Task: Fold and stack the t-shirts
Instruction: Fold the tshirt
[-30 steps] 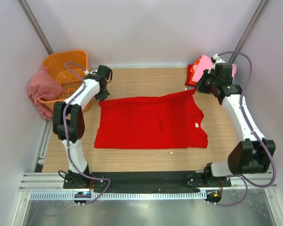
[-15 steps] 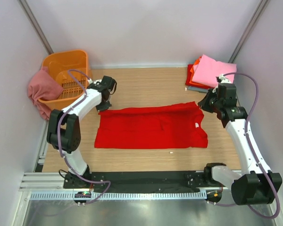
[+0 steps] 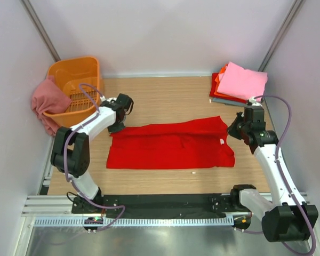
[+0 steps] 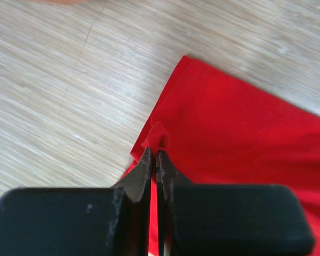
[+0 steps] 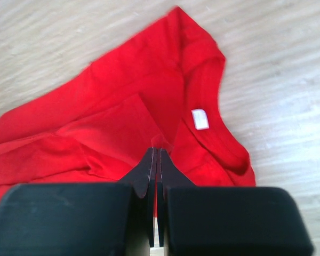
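A pale wooden table (image 3: 165,98) sits inside plain white walls (image 3: 165,32). An orange basket (image 3: 74,60) is at the upper left of the top view, with a dusty rose shirt (image 3: 47,101) draped over its side. The folded stack (image 3: 240,82), pink on top, lies at the upper right.

The red t-shirt (image 3: 170,149) is spread across the middle of the table with its collar toward the right. Its far edge is lifted and drawn in over the body, so the cloth forms a long, low band.

The left gripper (image 4: 153,154) is clenched on a small pinch of red cloth at the shirt's upper-left corner. The right gripper (image 5: 154,152) is clamped on a fold of red cloth beside the collar, near the white label (image 5: 200,118).

This looks like the lengthwise fold, roughly half done. To do it well, both grippers should let go of the cloth about where they are now.

The carried edge should come down well short of the near hem as the grips let go. The left pinch looks thin, so a jerk there could pull it free. The layers near the right grip are bunched and may need smoothing.
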You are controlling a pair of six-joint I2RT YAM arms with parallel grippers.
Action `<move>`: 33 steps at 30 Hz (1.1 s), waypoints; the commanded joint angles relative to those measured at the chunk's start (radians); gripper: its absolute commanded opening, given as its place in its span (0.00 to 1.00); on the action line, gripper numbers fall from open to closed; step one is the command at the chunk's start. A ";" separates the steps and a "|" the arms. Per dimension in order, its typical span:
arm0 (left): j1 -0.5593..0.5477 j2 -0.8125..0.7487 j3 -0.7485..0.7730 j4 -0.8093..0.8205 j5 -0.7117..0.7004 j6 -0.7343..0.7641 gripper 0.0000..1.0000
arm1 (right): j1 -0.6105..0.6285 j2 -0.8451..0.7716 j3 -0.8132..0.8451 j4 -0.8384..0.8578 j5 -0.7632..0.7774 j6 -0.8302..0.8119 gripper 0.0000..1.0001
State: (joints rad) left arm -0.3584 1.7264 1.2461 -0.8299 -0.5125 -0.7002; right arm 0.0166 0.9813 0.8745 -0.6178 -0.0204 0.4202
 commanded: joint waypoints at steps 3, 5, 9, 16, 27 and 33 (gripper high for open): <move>-0.005 -0.079 -0.059 -0.017 -0.075 -0.041 0.09 | -0.004 -0.041 -0.071 -0.031 0.125 0.092 0.01; -0.005 -0.091 -0.089 -0.018 -0.072 -0.047 0.49 | -0.004 -0.065 -0.107 -0.023 0.125 0.127 0.06; -0.005 -0.123 -0.079 -0.055 -0.112 -0.065 0.96 | -0.003 -0.082 -0.097 -0.042 0.183 0.184 0.63; -0.005 -0.142 -0.025 -0.039 -0.092 -0.051 0.94 | -0.003 -0.052 -0.081 0.068 0.042 0.189 0.77; -0.050 -0.015 -0.068 0.175 0.052 -0.036 0.88 | 0.100 0.262 -0.060 0.260 -0.072 0.180 0.50; -0.050 0.056 -0.062 0.196 0.060 -0.032 0.86 | 0.132 0.451 0.003 0.273 0.003 0.175 0.51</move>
State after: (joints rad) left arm -0.4084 1.7710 1.1877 -0.6846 -0.4561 -0.7334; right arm 0.1387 1.3853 0.8120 -0.4000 -0.0738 0.6041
